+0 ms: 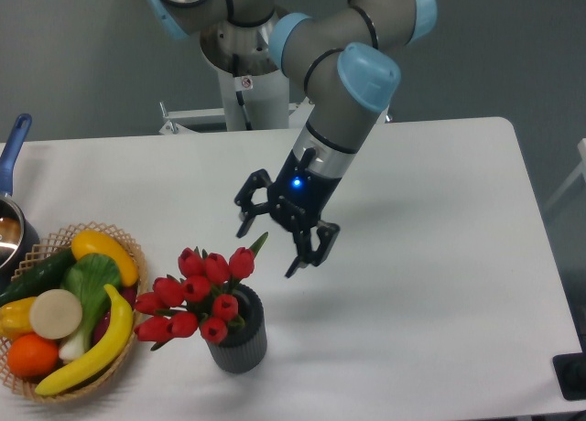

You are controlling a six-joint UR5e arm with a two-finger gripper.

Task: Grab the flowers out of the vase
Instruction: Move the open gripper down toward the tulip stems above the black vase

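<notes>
The black two-finger claw (277,237) hung above the white desk (439,284) with its fingers spread wide and nothing between them, a blue light glowing on its wrist. The bunch of red tulip buds with green leaves (197,293) sat in the short dark grey ribbed vase (238,337), low and to the left of the claw as the camera showed it, toward the front edge of the desk. The claw was near the bunch but not touching; its left-hand finger hung just above and beside the topmost bud and the green leaf tip that stuck up on that side.

That was the relation that counted: the flowers lay down and to the left of the claw, and the bunch leaned out leftward over the vase's rim, wider than the mouth itself. The stems looked to run roughly upright into the vase, though the buds hid them, so the long axis could only be judged, not read. The open fingers appeared to need a descent onto the cluster, closing across the stems below the heads.

Further left sat a woven wicker basket of colourful fake fruit and vegetables (69,311), well apart from the claw and no part of the job.
</notes>
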